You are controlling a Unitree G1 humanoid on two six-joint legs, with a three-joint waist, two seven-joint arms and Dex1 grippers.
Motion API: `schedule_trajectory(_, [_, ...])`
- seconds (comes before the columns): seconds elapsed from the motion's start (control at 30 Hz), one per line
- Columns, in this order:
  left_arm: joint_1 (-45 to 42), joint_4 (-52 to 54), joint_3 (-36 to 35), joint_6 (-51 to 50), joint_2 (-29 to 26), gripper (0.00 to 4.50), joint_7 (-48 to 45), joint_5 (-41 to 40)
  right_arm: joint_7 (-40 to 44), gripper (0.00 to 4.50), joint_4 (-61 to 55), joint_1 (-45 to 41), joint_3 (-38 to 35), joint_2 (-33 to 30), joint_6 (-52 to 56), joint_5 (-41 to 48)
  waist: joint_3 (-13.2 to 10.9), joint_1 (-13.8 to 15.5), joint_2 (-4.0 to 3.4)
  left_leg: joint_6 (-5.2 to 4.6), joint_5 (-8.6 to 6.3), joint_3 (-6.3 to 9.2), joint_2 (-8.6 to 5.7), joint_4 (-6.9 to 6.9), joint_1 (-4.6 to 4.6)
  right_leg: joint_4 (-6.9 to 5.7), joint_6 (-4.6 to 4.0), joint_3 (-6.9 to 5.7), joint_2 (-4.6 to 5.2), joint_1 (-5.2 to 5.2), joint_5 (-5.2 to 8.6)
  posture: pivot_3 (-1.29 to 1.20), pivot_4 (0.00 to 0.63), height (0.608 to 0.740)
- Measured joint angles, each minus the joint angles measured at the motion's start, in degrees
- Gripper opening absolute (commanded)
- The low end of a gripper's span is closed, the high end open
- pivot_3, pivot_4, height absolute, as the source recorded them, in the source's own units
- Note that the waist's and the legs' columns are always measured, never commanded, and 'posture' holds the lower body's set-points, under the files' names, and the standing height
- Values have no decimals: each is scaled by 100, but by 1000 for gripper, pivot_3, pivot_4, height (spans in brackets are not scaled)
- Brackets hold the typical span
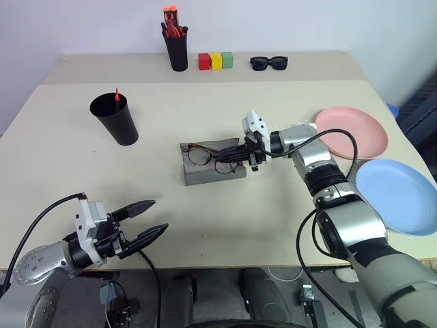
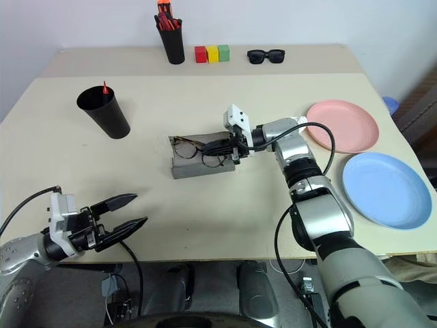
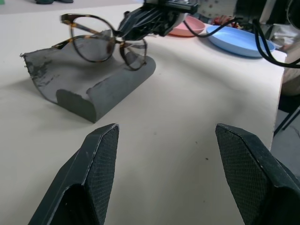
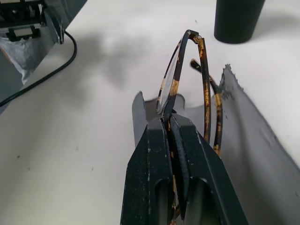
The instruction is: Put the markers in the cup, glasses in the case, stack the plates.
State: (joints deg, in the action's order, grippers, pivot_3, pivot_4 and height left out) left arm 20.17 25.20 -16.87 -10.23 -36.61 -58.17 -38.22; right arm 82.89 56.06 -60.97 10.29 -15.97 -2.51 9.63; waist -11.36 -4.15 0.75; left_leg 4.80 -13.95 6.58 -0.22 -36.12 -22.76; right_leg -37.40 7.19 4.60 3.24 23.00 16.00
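The right gripper [image 1: 231,156] is pinching the glasses [image 1: 205,156] directly over the open case [image 1: 208,172]. The left gripper [image 1: 151,219] is hovering spread, well apart from them above the table [image 1: 218,219].

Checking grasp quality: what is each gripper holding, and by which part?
Right gripper: jaws shut on the glasses, pinching a lens rim, over the case. Left gripper: open, holding nothing.

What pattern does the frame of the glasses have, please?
Tortoiseshell, dark brown mottled with amber, on the glasses; clearest in the right wrist view.
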Motion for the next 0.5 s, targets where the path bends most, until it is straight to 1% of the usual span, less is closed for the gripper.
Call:
schedule_trajectory(0.2, [70,8,0,83,96,3361,-16,27,21,61,263,-196,-59,106,-176,-68,-1,5,-2,0,0,0,0,3,2,0,0,0,0,0,0,0,150,740])
schedule_trajectory(0.5, [177,7,1,226,188,3361,-23,136,88,61,280,-334,-220,132,-302,-105,-1,6,-2,0,0,0,0,3,2,0,0,0,0,-1,0,0,150,740])
